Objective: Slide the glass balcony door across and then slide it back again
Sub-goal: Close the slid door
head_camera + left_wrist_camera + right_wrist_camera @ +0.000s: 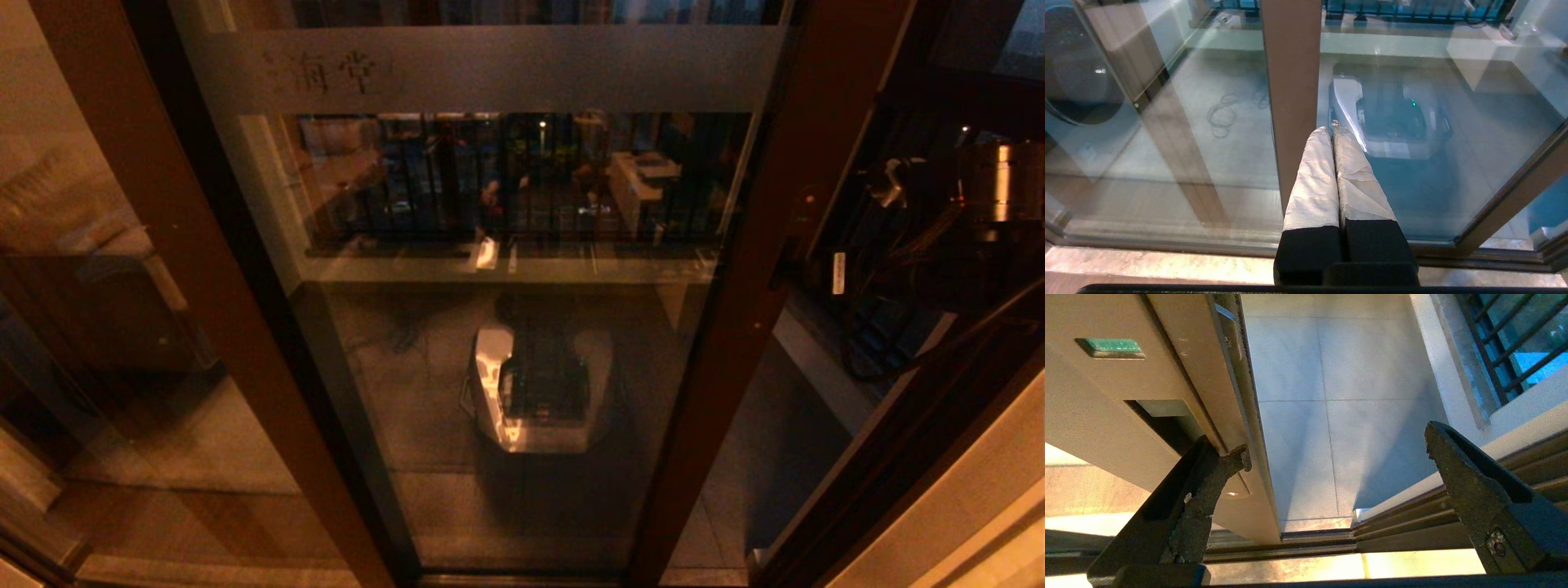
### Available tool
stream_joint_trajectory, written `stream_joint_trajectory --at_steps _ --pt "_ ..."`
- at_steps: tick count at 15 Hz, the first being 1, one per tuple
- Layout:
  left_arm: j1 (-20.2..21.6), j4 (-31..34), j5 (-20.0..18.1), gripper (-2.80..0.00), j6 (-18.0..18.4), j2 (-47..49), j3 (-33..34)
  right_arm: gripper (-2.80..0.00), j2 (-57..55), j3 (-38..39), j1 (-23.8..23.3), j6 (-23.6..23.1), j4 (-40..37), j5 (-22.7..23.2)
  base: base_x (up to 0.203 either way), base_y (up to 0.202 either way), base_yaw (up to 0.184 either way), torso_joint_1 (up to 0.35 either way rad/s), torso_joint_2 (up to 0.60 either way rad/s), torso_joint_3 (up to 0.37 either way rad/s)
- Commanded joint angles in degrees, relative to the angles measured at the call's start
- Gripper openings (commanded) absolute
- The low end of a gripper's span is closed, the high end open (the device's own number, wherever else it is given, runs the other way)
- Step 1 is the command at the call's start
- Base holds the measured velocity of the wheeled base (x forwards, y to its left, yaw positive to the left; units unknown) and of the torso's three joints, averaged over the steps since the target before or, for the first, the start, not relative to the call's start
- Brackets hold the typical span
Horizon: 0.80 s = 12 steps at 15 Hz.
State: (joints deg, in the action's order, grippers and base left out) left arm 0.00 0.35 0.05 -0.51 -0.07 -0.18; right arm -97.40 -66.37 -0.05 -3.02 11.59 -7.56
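- I see the glass balcony door (506,343) straight ahead, its frosted band (490,69) near the top; a gap stands beside its right stile.
- My right gripper (1337,453) is spread wide, one finger (1208,486) against the stile's edge by the recessed handle (1163,416).
- My left gripper (1333,132) hangs low, pads pressed together, holding nothing.

One glass balcony door (506,269), two grippers (1333,132) (1335,453)

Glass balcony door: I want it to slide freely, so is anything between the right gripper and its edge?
Nothing visible. The open right gripper has one finger against the glass balcony door edge; the floor track ahead shows no obstruction.
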Motion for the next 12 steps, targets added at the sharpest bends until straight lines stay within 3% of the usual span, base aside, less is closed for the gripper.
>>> stream_joint_trajectory --at_steps 1,12 --pt "0.0 0.0 0.0 -2.80 0.0 0.1 0.0 0.00 -0.2 0.0 -1.2 -0.6 0.1 0.2 0.000 0.000 0.000 0.000 0.00 0.000" --pt "0.0 0.0 0.0 -2.80 0.0 0.1 0.0 0.00 -0.1 0.5 -4.3 -2.1 0.9 1.9 0.000 0.000 0.000 0.000 0.00 0.000"
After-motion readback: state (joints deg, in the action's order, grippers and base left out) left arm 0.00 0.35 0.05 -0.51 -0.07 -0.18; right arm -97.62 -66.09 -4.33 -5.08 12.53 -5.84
